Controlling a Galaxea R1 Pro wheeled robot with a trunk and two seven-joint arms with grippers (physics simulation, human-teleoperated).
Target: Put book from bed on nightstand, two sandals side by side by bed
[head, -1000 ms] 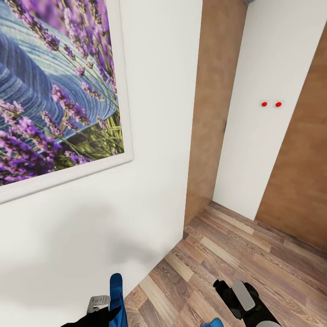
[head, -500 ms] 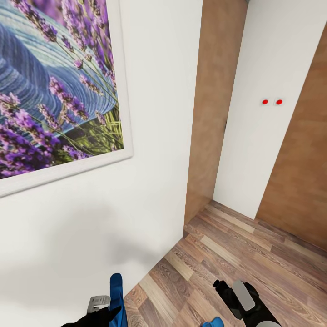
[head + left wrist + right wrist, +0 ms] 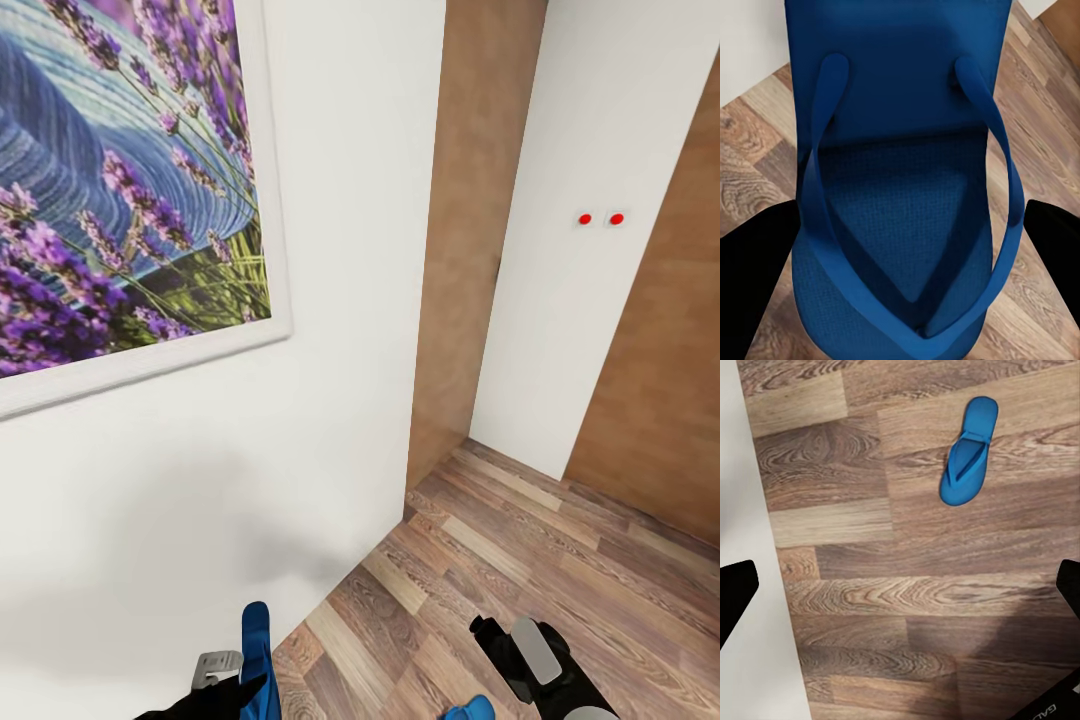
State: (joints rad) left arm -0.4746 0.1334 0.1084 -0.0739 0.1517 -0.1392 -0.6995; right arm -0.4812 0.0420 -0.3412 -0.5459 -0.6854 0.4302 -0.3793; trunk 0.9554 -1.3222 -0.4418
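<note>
My left gripper (image 3: pixel 900 255) is shut on a bright blue sandal (image 3: pixel 900 150), its black fingers (image 3: pixel 750 262) at the strap's two outer sides. In the head view that sandal (image 3: pixel 256 650) stands upright at the bottom edge, close to the white wall, held by the left gripper (image 3: pixel 235 680). The second sandal (image 3: pixel 969 450) lies flat on the wood floor, ahead of my right gripper (image 3: pixel 900 592), which is open and apart from it. Its tip (image 3: pixel 470 710) peeks in at the head view's bottom edge. The book, bed and nightstand are out of view.
A white wall (image 3: pixel 300 450) with a framed lavender picture (image 3: pixel 120 190) stands close on the left. Ahead are brown wood panels (image 3: pixel 470 250) and a white panel (image 3: pixel 580 300) with two red dots. Wood-plank floor (image 3: pixel 520 560) stretches to the right. My right arm (image 3: pixel 535 655) hangs low.
The whole head picture has shifted slightly: the painting and red dots sit a little higher. Both arms and the held sandal keep their places in the view.
</note>
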